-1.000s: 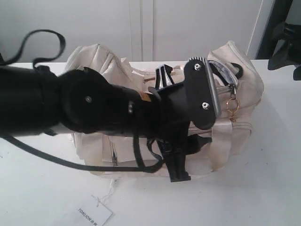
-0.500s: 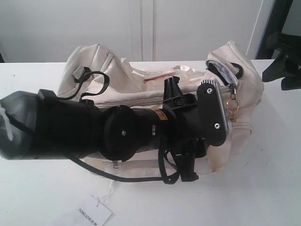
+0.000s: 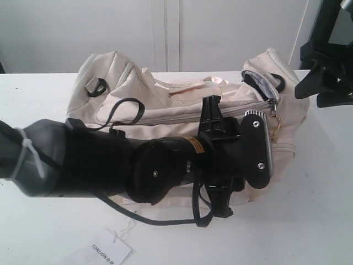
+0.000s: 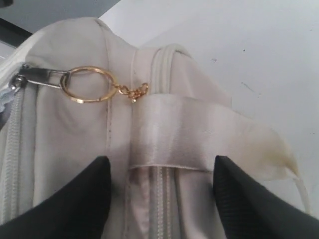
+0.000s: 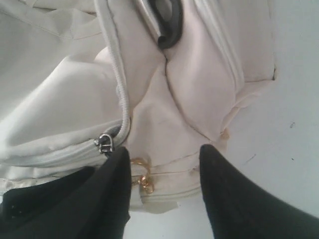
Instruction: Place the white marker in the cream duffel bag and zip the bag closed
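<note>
White paper tag printed TONLION (image 3: 105, 249) lies on the white desk (image 3: 320, 221), at 7 o'clock of the large soft cream fabric duffel bag (image 3: 165, 105). Bag lies lengthwise across the desk.

Left tool (image 4: 159, 199): wide, nothing held, over a cream satin strap (image 4: 199, 139) at the bag's 3 o'clock end.

Gold ring pull (image 4: 84, 84) hangs from the zip slider there.

Right tool (image 5: 164, 189): wide, nothing held, at 2 o'clock of the bag.

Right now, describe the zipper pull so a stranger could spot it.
On the white table lies a cream bag. At its right-hand end in the exterior view, the zipper slider carries the pull: a gold ring with a short chain, unlike the black D-ring.
</note>
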You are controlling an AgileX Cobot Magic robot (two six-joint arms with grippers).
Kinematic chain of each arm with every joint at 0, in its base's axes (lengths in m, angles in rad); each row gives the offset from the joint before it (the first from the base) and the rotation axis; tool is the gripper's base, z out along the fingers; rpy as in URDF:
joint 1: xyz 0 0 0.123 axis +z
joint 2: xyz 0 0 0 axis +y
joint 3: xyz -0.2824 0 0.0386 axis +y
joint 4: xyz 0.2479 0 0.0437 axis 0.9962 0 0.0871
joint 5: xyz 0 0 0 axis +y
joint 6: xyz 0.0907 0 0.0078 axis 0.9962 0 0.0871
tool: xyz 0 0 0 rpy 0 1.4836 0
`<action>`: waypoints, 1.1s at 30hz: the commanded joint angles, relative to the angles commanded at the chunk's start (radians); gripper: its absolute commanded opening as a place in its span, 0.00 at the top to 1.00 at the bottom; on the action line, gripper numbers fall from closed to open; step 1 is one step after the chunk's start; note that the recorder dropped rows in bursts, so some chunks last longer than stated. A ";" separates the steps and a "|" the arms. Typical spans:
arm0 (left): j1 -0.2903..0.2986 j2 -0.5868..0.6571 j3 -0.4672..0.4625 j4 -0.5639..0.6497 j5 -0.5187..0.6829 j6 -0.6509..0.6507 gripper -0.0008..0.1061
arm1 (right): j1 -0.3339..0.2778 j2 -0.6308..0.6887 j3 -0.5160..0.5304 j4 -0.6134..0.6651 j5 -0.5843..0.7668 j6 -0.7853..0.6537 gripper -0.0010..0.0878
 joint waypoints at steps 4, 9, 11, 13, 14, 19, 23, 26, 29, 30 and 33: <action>0.000 0.012 0.000 0.000 -0.048 0.000 0.47 | 0.000 0.000 0.016 0.023 0.004 -0.030 0.42; 0.000 0.012 0.000 0.000 -0.048 0.000 0.72 | 0.000 0.004 0.069 0.086 -0.002 -0.078 0.35; 0.000 0.012 0.000 0.000 -0.048 0.000 0.81 | 0.000 0.011 0.090 0.123 -0.014 -0.102 0.35; 0.000 0.012 0.000 0.000 -0.046 0.000 0.90 | 0.000 0.026 0.103 0.170 -0.016 -0.147 0.35; 0.000 0.012 0.000 0.000 -0.046 0.000 0.92 | 0.000 0.035 0.111 0.196 -0.012 -0.170 0.35; 0.000 0.012 0.000 0.000 -0.046 0.000 0.98 | 0.000 0.053 0.133 0.248 -0.012 -0.231 0.35; 0.000 0.012 0.000 0.000 -0.046 0.000 0.98 | 0.000 0.059 0.140 0.251 -0.040 -0.251 0.35; 0.000 0.012 0.000 0.000 -0.046 0.000 0.98 | 0.000 0.077 0.140 0.255 -0.052 -0.253 0.35; 0.000 0.012 0.000 0.000 -0.046 0.000 0.98 | 0.000 0.105 0.140 0.275 -0.052 -0.266 0.35; 0.000 0.012 0.000 0.000 -0.046 0.000 0.98 | 0.000 0.116 0.140 0.286 -0.049 -0.277 0.35; 0.000 0.012 0.000 0.000 -0.046 0.000 0.98 | 0.000 0.141 0.140 0.320 -0.040 -0.323 0.35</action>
